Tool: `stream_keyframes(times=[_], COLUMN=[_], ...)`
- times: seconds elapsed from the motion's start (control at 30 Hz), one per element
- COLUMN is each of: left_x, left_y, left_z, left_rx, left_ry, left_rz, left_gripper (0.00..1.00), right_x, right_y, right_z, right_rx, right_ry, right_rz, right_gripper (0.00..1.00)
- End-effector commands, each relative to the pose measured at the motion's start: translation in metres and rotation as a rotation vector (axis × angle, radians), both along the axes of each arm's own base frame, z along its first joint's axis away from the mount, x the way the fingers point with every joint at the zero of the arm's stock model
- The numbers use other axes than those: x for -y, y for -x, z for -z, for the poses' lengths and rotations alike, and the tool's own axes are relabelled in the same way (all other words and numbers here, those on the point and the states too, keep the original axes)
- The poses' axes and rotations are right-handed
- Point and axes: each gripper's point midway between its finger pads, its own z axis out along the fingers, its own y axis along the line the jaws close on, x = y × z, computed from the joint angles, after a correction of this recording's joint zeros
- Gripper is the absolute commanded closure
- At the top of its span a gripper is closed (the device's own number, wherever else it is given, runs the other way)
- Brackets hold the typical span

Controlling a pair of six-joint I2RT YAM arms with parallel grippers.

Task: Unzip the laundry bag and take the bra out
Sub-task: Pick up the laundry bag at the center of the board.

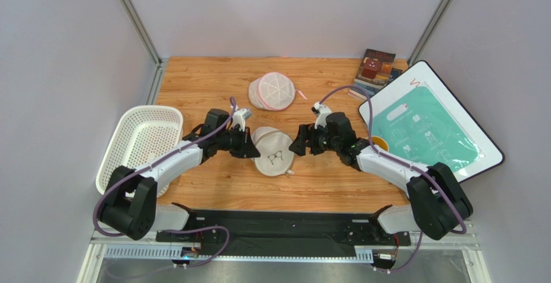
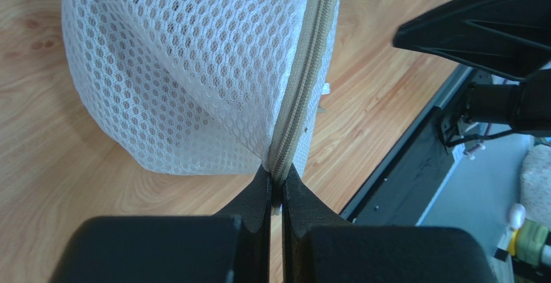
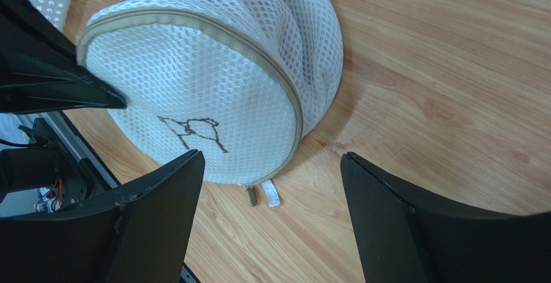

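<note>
The laundry bag point(image 1: 273, 152), a round white mesh pouch with a dark bra pictogram, lies mid-table between both arms. My left gripper point(image 1: 252, 146) is at its left edge, shut on the beige zip rim point(image 2: 304, 83), with the pinch at the fingertips point(image 2: 277, 178) and the mesh point(image 2: 194, 70) bulging away from them. My right gripper point(image 3: 271, 156) stands open just right of the bag point(image 3: 207, 76), touching nothing. The zip pull point(image 3: 251, 196) and a white tab point(image 3: 271, 194) lie on the wood at the bag's near edge, between the open fingers. The zip looks shut. The bra is hidden.
A white basket point(image 1: 139, 142) stands at the left edge. A pink-trimmed mesh pouch point(image 1: 275, 90) lies behind the bag. Books point(image 1: 376, 68) and a white board with a teal sheet point(image 1: 430, 125) fill the right side. A black rail point(image 1: 278, 228) runs along the near edge.
</note>
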Motion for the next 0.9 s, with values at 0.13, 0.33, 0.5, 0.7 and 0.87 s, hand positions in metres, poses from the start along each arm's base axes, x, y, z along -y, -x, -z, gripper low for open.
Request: stream_keyframes(times=[0.13, 0.33, 0.5, 0.7, 0.87], left_x=[0.012, 0.013, 0.015, 0.013, 0.006], left_y=[0.016, 0.02, 0.025, 0.027, 0.023], left_z=[-0.025, -0.027, -0.03, -0.034, -0.022], left_rx=[-0.019, -0.034, -0.036, -0.019, -0.042], left_ry=[0.12, 0.138, 0.165, 0.163, 0.099], left_rz=[0.054, 0.066, 0.08, 0.072, 0.031], left_gripper=[1.0, 1.0, 1.0, 1.0, 0.85], right_x=[-0.019, -0.027, -0.04, -0.048, -0.045], right_y=[-0.006, -0.001, 0.002, 0.006, 0.013], right_z=[0.013, 0.023, 0.021, 0.019, 0.008], right_rx=[0.043, 0.059, 0.078, 0.067, 0.077], right_ry=[-0.076, -0.118, -0.181, -0.243, -0.247], right_rz=[-0.063, -0.117, -0.19, -0.229, -0.231], right_gripper=[0.17, 0.17, 0.23, 0.52, 0.94])
